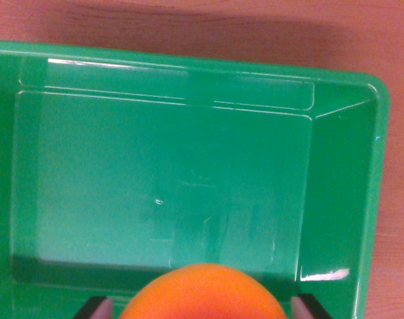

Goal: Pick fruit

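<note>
An orange fruit [203,294] fills the bottom centre of the wrist view, round and smooth. My gripper [203,309] is shut on it, with one fingertip [96,309] showing at the wrist view's left of the fruit and the other at its right. Under the fruit lies a green plastic tray [162,179] with a flat bare floor. The fruit hangs over the tray's near side. The lower half of the fruit is cut off by the frame's edge.
The tray sits on a reddish-brown wooden table [255,26], seen along the top and down the wrist view's right. The tray's raised rim [381,166] rounds off at the upper right corner.
</note>
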Robot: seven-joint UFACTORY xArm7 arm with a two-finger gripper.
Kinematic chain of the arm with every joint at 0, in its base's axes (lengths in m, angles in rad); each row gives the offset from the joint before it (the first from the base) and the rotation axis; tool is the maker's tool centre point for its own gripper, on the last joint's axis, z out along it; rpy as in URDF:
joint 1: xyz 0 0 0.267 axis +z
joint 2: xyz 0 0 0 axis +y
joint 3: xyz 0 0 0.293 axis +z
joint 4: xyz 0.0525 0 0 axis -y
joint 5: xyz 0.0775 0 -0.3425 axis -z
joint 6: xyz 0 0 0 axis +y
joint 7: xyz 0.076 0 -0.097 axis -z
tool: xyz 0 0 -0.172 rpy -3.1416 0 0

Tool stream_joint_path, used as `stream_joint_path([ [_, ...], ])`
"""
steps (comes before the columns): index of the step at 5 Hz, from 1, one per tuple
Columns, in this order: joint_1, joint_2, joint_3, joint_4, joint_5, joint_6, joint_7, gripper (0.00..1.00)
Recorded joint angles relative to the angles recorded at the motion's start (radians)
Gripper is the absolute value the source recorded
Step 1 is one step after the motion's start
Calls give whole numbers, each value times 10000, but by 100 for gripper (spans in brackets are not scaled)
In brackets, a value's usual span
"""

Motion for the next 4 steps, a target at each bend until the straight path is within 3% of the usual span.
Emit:
stream_joint_path([
  [4,4,-113,-1,239,-6,352,-1,100],
])
